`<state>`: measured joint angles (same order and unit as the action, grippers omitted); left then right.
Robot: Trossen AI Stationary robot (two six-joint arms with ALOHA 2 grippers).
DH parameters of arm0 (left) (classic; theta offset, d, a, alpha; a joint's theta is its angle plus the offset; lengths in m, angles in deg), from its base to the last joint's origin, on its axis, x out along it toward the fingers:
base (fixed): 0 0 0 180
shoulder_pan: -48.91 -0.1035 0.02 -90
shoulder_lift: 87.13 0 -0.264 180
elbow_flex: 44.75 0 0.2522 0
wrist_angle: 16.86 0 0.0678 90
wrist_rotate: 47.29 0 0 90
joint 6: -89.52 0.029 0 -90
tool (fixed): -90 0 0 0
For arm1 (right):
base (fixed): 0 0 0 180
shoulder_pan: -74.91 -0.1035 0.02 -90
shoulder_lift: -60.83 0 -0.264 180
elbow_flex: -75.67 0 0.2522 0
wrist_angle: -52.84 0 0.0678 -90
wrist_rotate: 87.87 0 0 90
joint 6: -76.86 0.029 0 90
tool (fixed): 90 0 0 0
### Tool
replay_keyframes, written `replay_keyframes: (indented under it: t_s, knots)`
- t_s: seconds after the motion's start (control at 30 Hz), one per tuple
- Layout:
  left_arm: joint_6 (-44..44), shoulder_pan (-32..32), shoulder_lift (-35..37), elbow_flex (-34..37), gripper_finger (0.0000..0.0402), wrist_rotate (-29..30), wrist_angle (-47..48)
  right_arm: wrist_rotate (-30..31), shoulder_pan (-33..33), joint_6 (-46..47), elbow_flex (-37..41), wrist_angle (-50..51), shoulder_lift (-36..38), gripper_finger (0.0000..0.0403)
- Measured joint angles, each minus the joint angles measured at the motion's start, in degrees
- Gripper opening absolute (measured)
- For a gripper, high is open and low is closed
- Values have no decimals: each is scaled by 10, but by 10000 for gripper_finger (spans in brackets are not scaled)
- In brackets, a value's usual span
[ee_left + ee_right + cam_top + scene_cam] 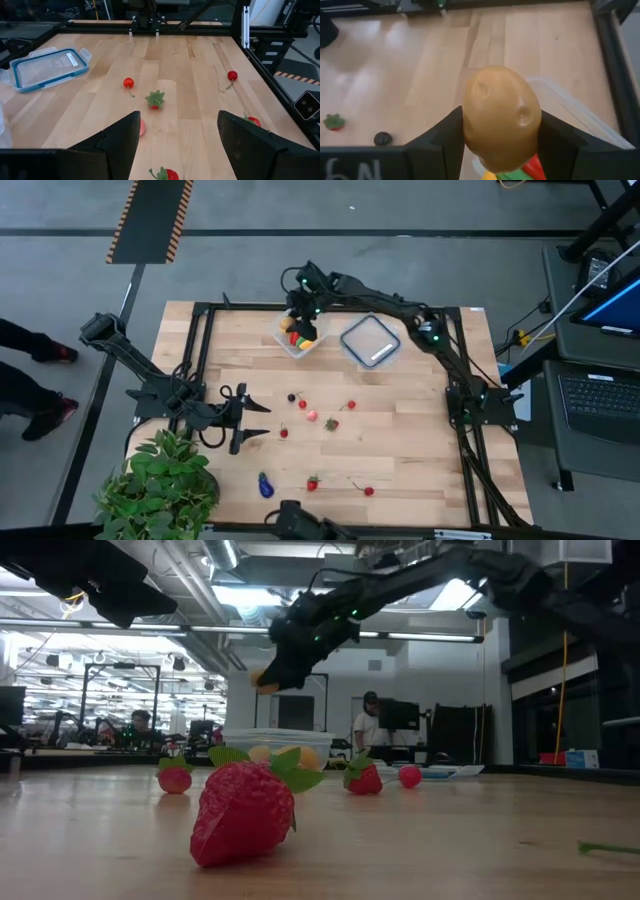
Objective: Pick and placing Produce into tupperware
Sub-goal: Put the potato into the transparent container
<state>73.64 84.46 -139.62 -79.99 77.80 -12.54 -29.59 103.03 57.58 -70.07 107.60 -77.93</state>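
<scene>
My right gripper [300, 315] hangs over the clear tupperware [300, 337] at the table's far middle, shut on a tan toy potato [501, 117]. Red, yellow and green pieces [520, 172] lie in the tub below it. More produce is scattered mid-table: strawberries [331, 423], red berries [351, 405], a dark berry [292, 396] and a purple piece [265, 485] near the front. My left gripper [255, 420] waits open at the left, above the table, with nothing between its fingers [120, 140]. My right gripper pinches the toy potato by its two opposite sides [470, 125] between its two fingers [557, 142]. The fingers slant down from the table's right side. The potato is lifted clear, hanging above the tupperware's open top [270, 745].
The flat lid with a blue rim and white label [370, 341] lies just right of the tub. A potted green plant [160, 480] stands at the near left corner. A black frame [205, 315] runs around the table. Bare wood lies between the scattered pieces.
</scene>
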Motion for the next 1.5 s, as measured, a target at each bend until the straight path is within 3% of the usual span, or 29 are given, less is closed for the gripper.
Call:
replay_keyframes:
  t_s: [0.13, 0.73, 1.33, 1.5]
  knots:
    - [0, 0, 0, 0, 257, 0, 0, -5, 0, 6, -26, 6, -36, 194]
    - [-1, 0, 0, 0, 257, 0, 4, 6, 3, 41, -16, 85, -40, 194]
    - [-3, 0, 0, 0, 257, 0, 3, 20, -2, 107, -16, 79, -56, 195]
    - [-5, 0, 0, 0, 257, 0, 3, 24, -2, 132, -16, 56, -56, 243]
